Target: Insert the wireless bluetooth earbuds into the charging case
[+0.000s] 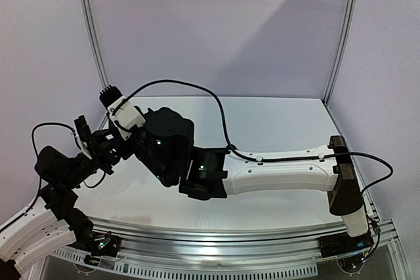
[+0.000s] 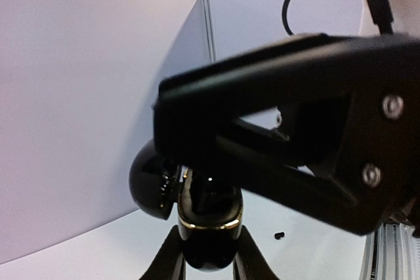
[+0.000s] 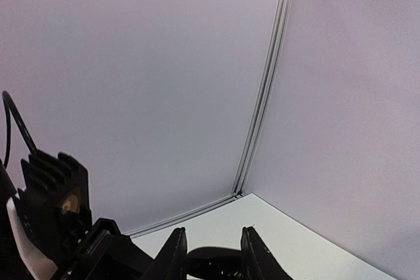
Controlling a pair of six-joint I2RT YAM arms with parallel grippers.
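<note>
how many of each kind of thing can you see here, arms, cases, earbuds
robot arms: 2 (left arm, right arm)
charging case, black, gold rim: 1
loose tiny black speck, likely an earbud: 1
total: 4

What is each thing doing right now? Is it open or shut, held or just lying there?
left claw: shut around the charging case.
charging case: gripped in the left claw, lid looks tipped open.
right claw: a little apart, something dark in the gap; can't tell if it grips.
black earbud: lying loose on the table, outside the case.
</note>
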